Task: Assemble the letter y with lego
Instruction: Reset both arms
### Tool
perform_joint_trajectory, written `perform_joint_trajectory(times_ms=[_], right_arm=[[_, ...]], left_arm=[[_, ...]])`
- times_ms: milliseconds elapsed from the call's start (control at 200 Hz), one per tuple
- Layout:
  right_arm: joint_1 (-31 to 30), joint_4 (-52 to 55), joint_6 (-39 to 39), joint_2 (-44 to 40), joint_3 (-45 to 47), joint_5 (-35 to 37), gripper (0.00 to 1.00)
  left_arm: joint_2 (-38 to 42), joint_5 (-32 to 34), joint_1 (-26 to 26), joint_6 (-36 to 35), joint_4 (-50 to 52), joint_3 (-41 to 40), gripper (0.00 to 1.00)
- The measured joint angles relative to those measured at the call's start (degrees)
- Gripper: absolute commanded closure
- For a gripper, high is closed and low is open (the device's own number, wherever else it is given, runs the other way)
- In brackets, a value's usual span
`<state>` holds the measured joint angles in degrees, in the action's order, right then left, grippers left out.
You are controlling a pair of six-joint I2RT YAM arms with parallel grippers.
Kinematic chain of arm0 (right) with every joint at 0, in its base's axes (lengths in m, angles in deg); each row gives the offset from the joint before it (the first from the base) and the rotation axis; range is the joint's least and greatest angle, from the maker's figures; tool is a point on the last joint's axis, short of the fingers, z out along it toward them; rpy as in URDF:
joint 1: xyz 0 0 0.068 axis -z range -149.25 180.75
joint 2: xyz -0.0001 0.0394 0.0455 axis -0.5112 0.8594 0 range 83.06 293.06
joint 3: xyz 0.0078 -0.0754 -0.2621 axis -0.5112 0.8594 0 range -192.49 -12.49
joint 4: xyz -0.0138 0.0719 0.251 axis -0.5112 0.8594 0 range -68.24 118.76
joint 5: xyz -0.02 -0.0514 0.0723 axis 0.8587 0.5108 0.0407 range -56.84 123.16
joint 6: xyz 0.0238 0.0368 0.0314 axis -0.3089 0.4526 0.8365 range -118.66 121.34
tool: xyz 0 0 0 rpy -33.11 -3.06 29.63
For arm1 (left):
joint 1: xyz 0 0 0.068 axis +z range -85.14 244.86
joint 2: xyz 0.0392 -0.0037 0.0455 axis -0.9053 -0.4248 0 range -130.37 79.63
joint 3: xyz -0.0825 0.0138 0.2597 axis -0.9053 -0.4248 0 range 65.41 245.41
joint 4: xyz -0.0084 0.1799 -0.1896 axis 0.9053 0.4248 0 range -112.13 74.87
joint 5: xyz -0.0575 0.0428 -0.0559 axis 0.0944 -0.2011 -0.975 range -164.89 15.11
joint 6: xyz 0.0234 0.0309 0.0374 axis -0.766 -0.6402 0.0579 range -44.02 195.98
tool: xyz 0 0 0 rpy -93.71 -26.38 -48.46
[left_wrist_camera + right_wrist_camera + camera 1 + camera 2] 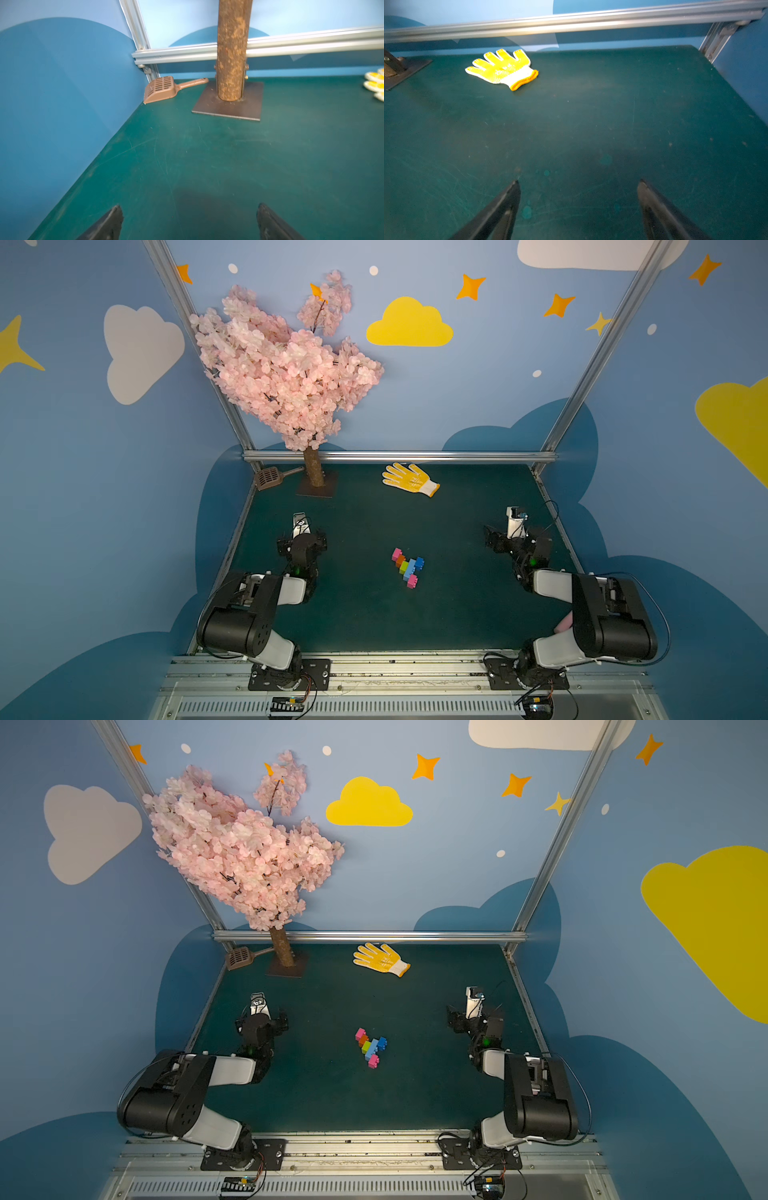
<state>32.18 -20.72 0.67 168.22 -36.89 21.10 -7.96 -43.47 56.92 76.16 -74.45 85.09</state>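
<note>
Dark green table mat (457,614) carrying an artificial pink-blossom tree (282,364) on a square base plate (328,486) at the far left corner. The left gripper (189,209) and right gripper (578,182) each have jaws spread wide with nothing between them, over bare mat at either side. A yellow glove (409,480) lies flat near the far rail (399,456), its palm print too blurred to read. A brown slotted scoop (270,479) lies beside the tree. The letter y (407,567) lies mid-mat, between and well apart from both grippers. Its lego comprises an upper pink brick (397,553), orange brick (400,561), lime green brick (404,569), blue brick (419,562), light-blue brick (411,568) and lower pink brick (412,581).
</note>
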Motion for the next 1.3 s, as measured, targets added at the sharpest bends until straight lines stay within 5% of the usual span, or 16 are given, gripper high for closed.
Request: perform_joint_trajectory(times_ms=[501, 1296], right_arm=[[-0.44, 0.13, -0.7, -0.02, 1.49, 0.9, 0.12], [-1.7, 5.57, -0.68, -0.02, -0.87, 6.67, 0.11]], left_arm=[[-2.64, -13.84, 5.7, 1.46, -0.31, 1.38, 0.0], [-2.64, -16.26, 6.05, 1.75, -1.36, 1.2, 0.0]])
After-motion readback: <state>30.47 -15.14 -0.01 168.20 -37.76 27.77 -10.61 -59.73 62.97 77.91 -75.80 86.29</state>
